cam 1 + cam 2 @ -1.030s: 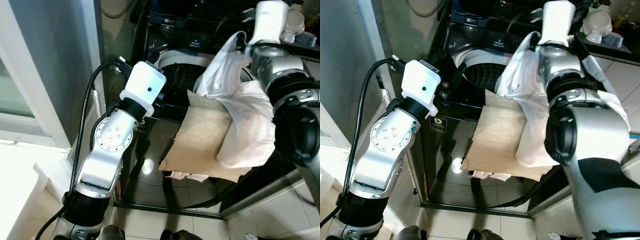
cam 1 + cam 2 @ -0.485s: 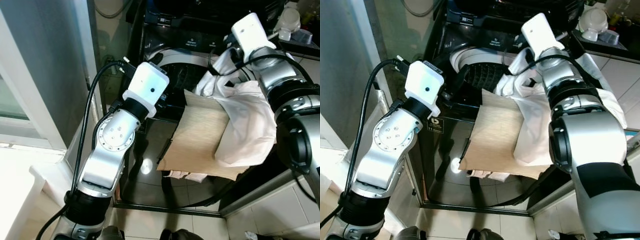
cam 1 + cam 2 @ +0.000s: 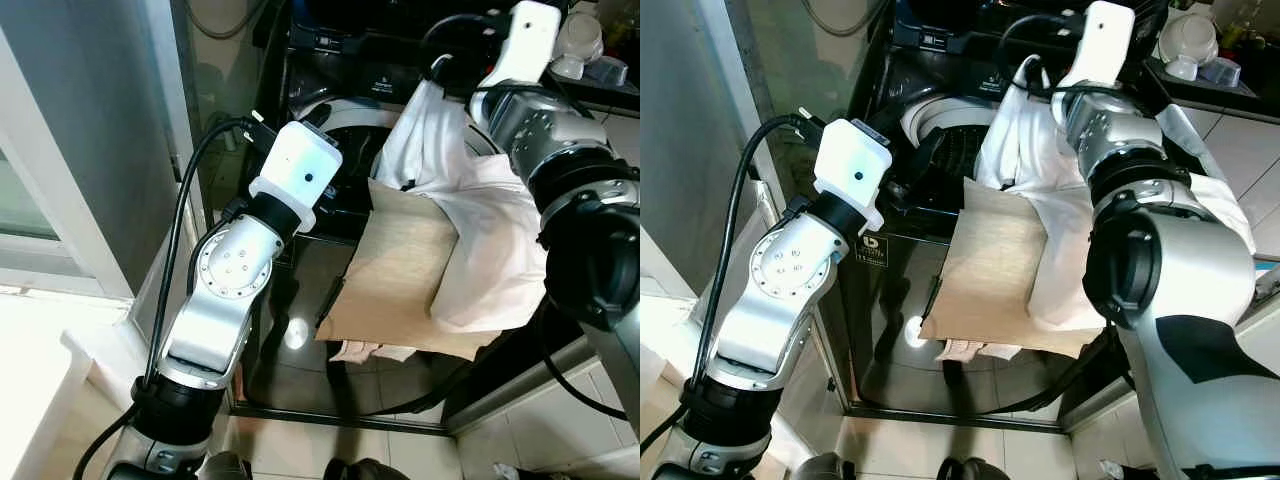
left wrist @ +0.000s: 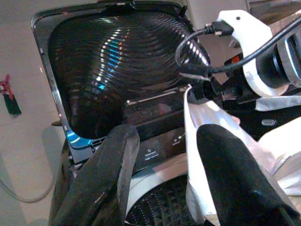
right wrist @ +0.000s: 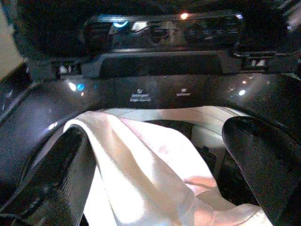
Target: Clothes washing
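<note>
Right wrist view looks down past the right gripper (image 5: 155, 155), whose two black fingers (image 5: 61, 169) stand apart with a white garment (image 5: 141, 174) draped between them and over one finger; the cloth touches that finger, but the fingers are not pinched together on it. Beyond the cloth lies the dark control panel (image 5: 160, 94) of the washing machine (image 3: 330, 230), with small lit dots on it.

From the head views, the right arm reaches far over the top-loading machine, and the white garment hangs from near its wrist down across the right rim of the drum opening (image 3: 940, 140), trailing over the near right corner. A tan cloth (image 3: 400, 270) hangs flat over the machine's front edge, partly under the white one, with a pale patterned piece (image 3: 375, 352) showing beneath its lower edge. The machine's glossy black front reflects a light spot.

The left gripper (image 4: 164, 174) is held at the left near rim of the drum, fingers apart and holding nothing; its view looks between them at the raised dark lid (image 4: 113, 66), the ribbed drum below, and the white garment's edge just beside one finger. A black cable (image 3: 185, 200) loops along the left arm.
</note>
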